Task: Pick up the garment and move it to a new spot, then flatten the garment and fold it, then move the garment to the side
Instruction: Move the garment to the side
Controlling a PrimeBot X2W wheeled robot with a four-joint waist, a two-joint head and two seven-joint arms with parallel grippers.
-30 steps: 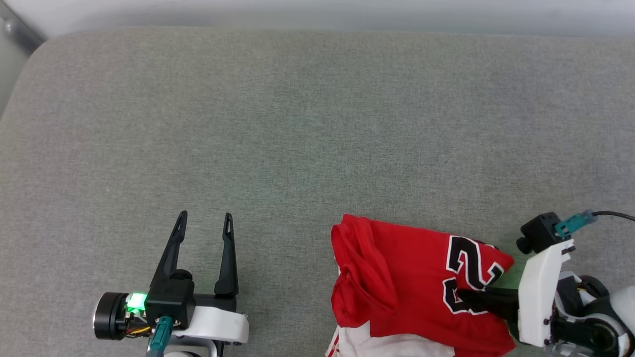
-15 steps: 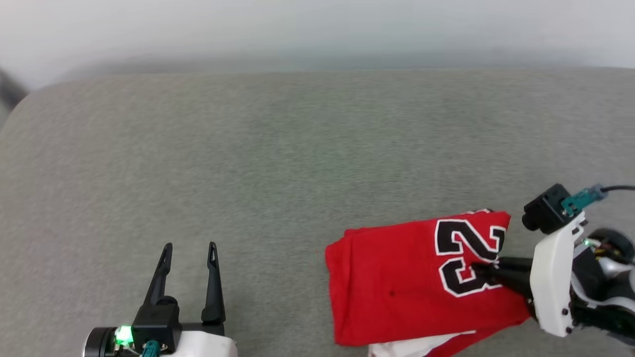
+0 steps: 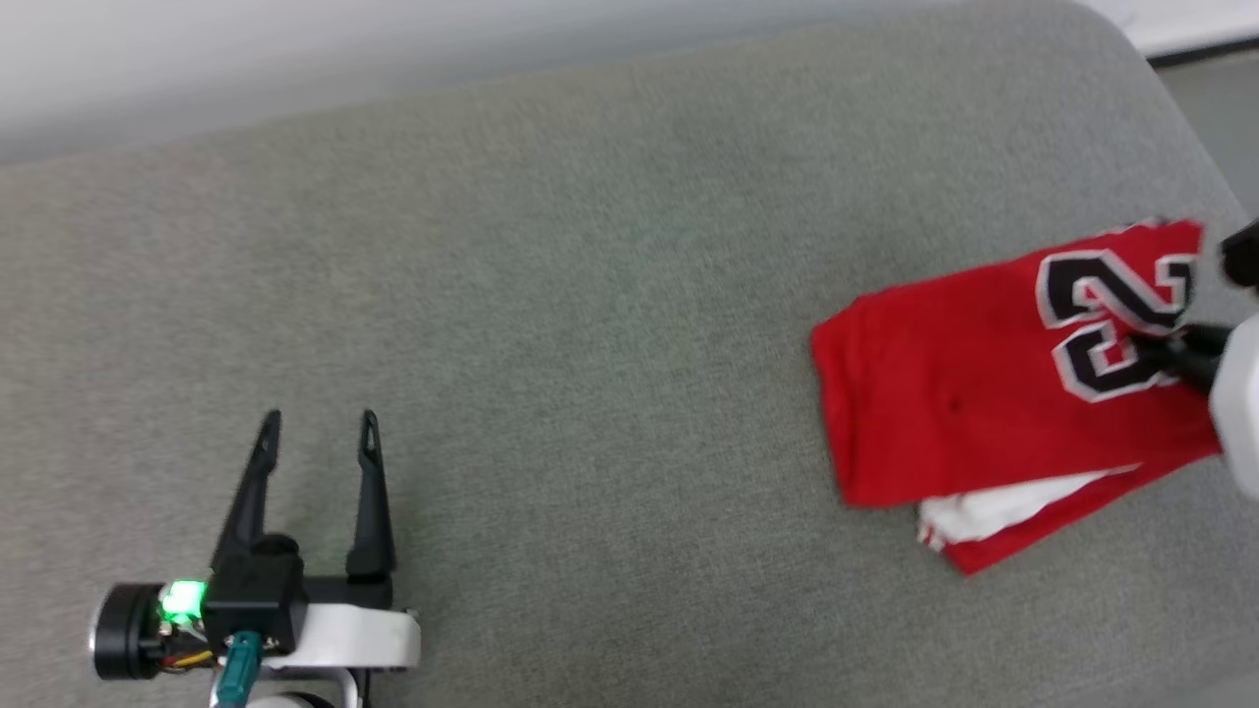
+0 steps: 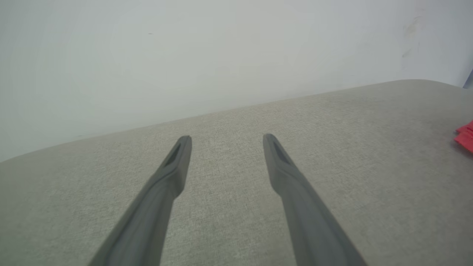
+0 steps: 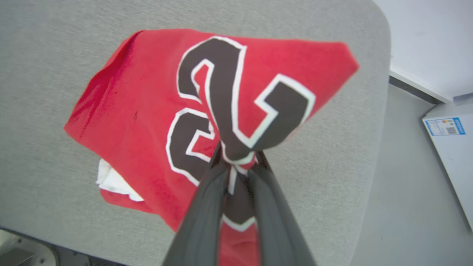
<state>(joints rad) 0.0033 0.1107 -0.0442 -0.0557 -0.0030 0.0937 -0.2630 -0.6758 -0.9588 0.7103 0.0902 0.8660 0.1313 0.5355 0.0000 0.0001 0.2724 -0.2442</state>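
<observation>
The garment [image 3: 974, 393] is a folded red jersey with black, white-outlined numerals and a bit of white sleeve [image 3: 993, 511] showing under it. It lies near the right end of the grey cushioned surface [image 3: 590, 295]. My right gripper [image 3: 1146, 344] comes in from the right edge and is shut on the cloth at the numerals. The right wrist view shows the print of the garment [image 5: 147, 111] bunched between the tips of the right gripper [image 5: 236, 157]. My left gripper [image 3: 318, 423] stands open and empty at the lower left, far from the jersey. In the left wrist view the left gripper [image 4: 227, 138] is over bare cloth, and a red corner of the garment [image 4: 466, 136] shows at the right edge.
The surface's rounded right corner [image 3: 1161, 59] is close behind the jersey, with the floor [image 5: 406, 166] beyond it. A white board with a blue label [image 5: 447, 125] lies on the floor. A pale wall [image 4: 184, 55] runs behind the surface.
The right gripper has closed on the numerals and carried the garment to the right, away from the left gripper. The crumpled left part has smoothed out. The head camera has also turned.
</observation>
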